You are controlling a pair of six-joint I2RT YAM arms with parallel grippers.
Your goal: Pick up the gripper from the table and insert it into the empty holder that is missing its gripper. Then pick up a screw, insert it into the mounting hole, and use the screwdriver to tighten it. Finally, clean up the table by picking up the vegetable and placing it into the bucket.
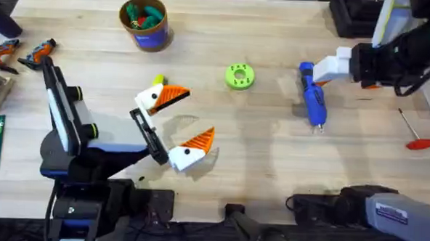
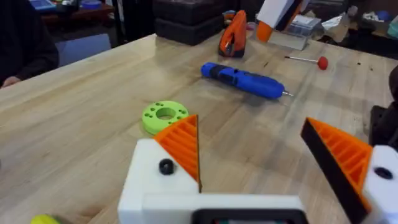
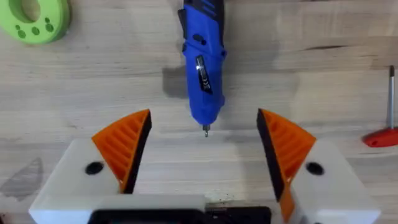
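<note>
With both sets of jaws open and empty, the blue screwdriver (image 3: 203, 68) on the counter (image 1: 271, 159) is best straddled squarely at mid-body by the right gripper (image 3: 205, 134) before closing.

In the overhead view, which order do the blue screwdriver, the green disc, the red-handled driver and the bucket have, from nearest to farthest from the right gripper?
From the right gripper:
1. Screwdriver, directly beneath it.
2. Green disc, toward the table's middle.
3. Red-handled driver, on the right edge side.
4. Bucket, far back left.
Disc and driver are nearly equal.
</note>
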